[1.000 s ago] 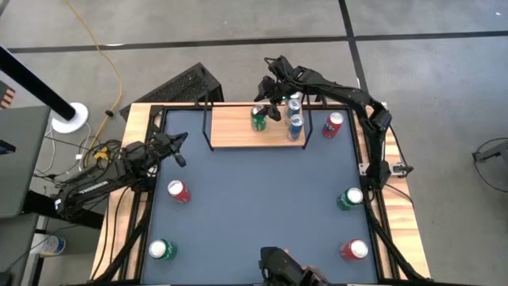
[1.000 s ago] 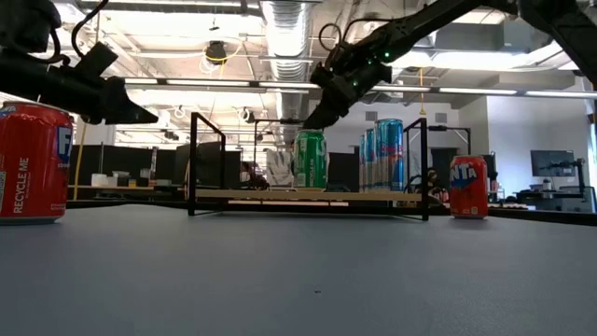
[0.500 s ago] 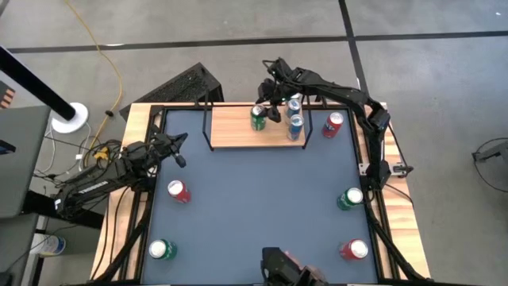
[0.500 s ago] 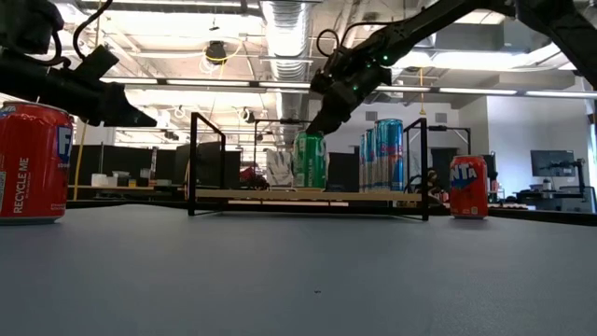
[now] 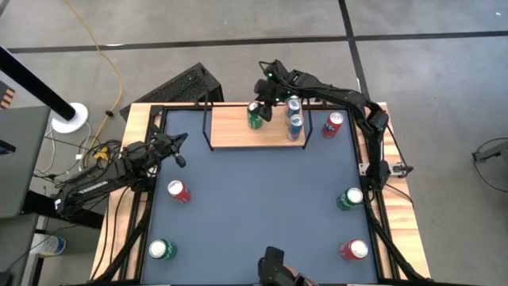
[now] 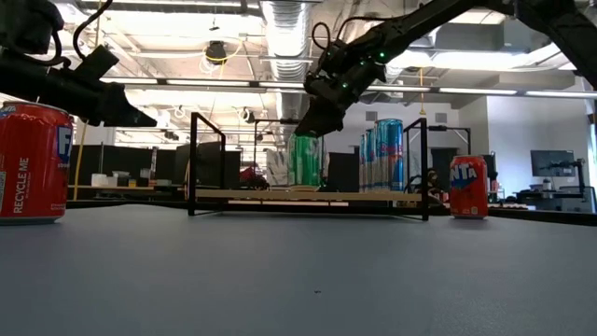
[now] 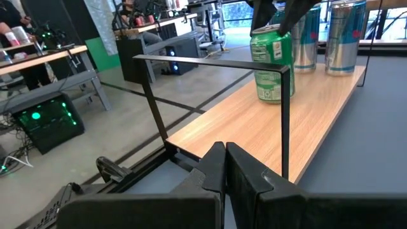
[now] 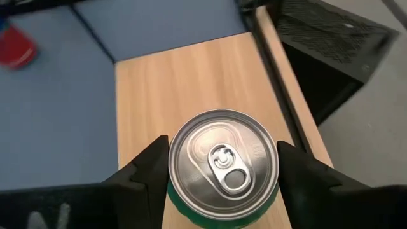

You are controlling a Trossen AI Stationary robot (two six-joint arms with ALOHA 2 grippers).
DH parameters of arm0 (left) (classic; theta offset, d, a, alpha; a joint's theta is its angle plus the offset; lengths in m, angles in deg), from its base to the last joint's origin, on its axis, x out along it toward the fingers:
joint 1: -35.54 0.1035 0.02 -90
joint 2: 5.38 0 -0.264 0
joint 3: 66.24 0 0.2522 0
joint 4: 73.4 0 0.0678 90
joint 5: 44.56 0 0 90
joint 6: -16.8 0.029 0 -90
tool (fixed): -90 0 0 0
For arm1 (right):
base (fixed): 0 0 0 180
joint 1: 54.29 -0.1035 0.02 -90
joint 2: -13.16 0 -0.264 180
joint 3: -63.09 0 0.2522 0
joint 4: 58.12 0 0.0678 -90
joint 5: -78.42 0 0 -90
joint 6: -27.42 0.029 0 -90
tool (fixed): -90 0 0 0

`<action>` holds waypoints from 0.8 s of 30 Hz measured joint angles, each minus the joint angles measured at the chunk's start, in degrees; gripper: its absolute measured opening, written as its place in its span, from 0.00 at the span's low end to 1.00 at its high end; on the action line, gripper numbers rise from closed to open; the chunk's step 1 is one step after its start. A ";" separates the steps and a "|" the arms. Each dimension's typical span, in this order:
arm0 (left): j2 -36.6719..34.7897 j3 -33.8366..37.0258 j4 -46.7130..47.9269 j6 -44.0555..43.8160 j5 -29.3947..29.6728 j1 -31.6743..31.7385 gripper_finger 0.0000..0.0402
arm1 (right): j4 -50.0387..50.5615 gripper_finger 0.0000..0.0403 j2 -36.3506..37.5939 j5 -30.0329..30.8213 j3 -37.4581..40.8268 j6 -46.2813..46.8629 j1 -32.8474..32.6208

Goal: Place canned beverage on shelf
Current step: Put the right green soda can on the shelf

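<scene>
A green can (image 5: 254,118) stands on the light-wood shelf (image 5: 230,129) at the table's far edge. My right gripper (image 5: 260,108) reaches down over it from the far right, shut on its top (image 8: 222,166). Three tall blue-and-silver cans (image 5: 295,114) stand on the shelf's right end. At the table's left edge my left gripper (image 5: 182,143) hangs level and shut, holding nothing; its wrist view shows the fingers (image 7: 226,166) together, facing the shelf's wire frame (image 7: 283,114). My right gripper pinches the green can just below its top rim (image 8: 170,172), one finger (image 8: 147,170) on each side. The fingers slant down from the far right. The can stands about upright with its bottom on the shelf board (image 7: 270,100).
A red can (image 5: 333,123) stands on the tabletop right of the shelf. Loose cans stand on the blue-grey top: red (image 5: 178,191) and green (image 5: 161,250) on the left, green (image 5: 349,199) and red (image 5: 355,250) on the right. The middle is bare.
My right gripper has rolled and moved a little toward the table's left, down onto the green can's top. The can has shifted slightly toward the left along the shelf.
</scene>
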 joint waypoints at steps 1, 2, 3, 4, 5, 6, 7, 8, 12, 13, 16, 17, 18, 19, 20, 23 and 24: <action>0.00 0.00 0.01 0.00 -0.01 0.00 0.00 | 0.02 0.55 0.00 1.61 0.00 0.89 -0.38; 0.00 0.00 0.01 0.00 0.00 0.00 0.00 | -0.02 0.54 0.00 3.39 0.00 1.72 -0.78; 0.00 0.00 0.01 0.00 0.00 0.00 0.00 | -0.03 0.54 0.00 4.86 0.00 2.25 -1.25; 0.00 0.00 0.03 0.00 0.00 0.00 0.00 | -0.02 0.54 0.00 6.16 0.00 2.73 -1.72; 0.00 0.00 0.03 0.00 0.00 0.00 0.00 | -0.02 0.54 0.00 7.13 0.00 3.12 -2.17; 0.00 0.00 0.03 0.00 0.00 0.00 0.00 | 0.06 0.54 0.02 7.83 -0.02 3.39 -2.69; 0.00 0.00 0.03 0.00 0.00 0.00 0.00 | 0.00 0.54 0.00 8.63 0.00 3.80 -3.20; 0.00 0.00 0.03 0.00 -0.01 0.00 0.00 | -0.02 0.54 0.01 9.21 -0.01 4.49 -3.74; 0.00 0.00 0.05 0.00 -0.02 0.00 0.00 | 0.09 0.54 0.02 14.64 -0.02 9.22 -5.96; 0.00 0.00 0.05 0.00 -0.01 0.00 0.00 | 0.16 0.54 0.02 16.24 -0.02 10.84 -6.47; 0.00 0.00 0.05 0.01 -0.01 0.00 0.00 | 0.11 0.54 0.02 21.02 -0.02 17.14 -7.56; 0.00 0.00 0.05 0.01 -0.01 0.00 0.00 | 0.09 0.54 0.02 22.40 -0.02 18.86 -7.84; 0.00 0.00 0.06 0.01 -0.01 0.00 0.00 | 0.11 0.54 0.00 23.65 0.00 20.23 -8.10; 0.00 0.00 0.07 0.01 -0.01 0.00 0.00 | 0.12 0.54 0.00 25.19 0.00 21.61 -8.36; 0.00 0.00 0.07 0.02 -0.02 0.00 0.00 | 0.15 0.54 -0.02 26.96 0.01 23.05 -8.63; 0.00 0.00 0.07 0.02 0.00 0.00 0.00 | 0.36 0.54 -0.09 32.11 0.08 26.19 -9.30; 0.00 0.00 0.07 0.00 -0.02 0.00 0.00 | 0.42 0.54 -0.11 33.42 0.09 27.07 -9.37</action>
